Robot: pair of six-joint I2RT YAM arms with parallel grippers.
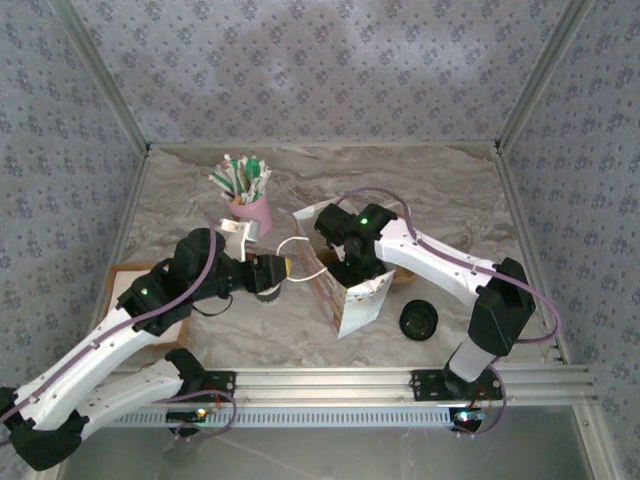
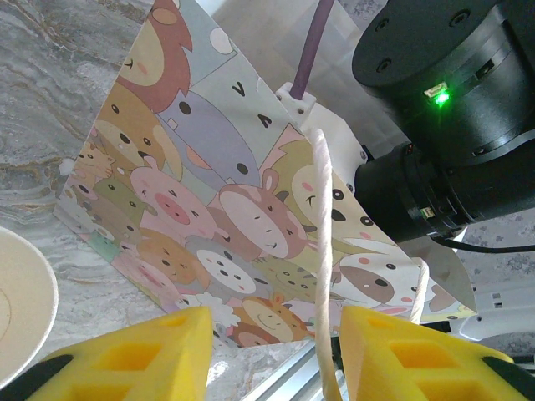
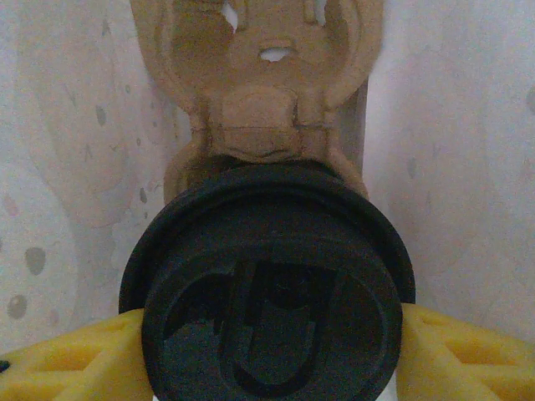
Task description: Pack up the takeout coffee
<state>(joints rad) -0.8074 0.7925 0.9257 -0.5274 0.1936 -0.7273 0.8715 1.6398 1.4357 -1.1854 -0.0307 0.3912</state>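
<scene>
The takeout coffee (image 3: 269, 292), seen from above by its round black lid, sits between the yellow fingers of my right gripper (image 3: 267, 355), which is shut on it inside the paper bag (image 1: 358, 300). Just beyond it lies the brown moulded carrier (image 3: 266, 100) against the bag's white inner wall. In the top view my right wrist (image 1: 350, 245) reaches down into the bag's mouth. My left gripper (image 2: 276, 351) stands open at the bag's cartoon-animal side (image 2: 226, 225). The white cord handle (image 2: 322, 251) runs between its fingers, close to the right finger (image 2: 393, 351).
A second black lid (image 1: 418, 320) lies on the marble table right of the bag. A pink cup of straws and sticks (image 1: 249, 205) stands behind. A cardboard box (image 1: 128, 285) sits at the left edge. An open cream-white cup rim (image 2: 21, 301) lies beside my left fingers.
</scene>
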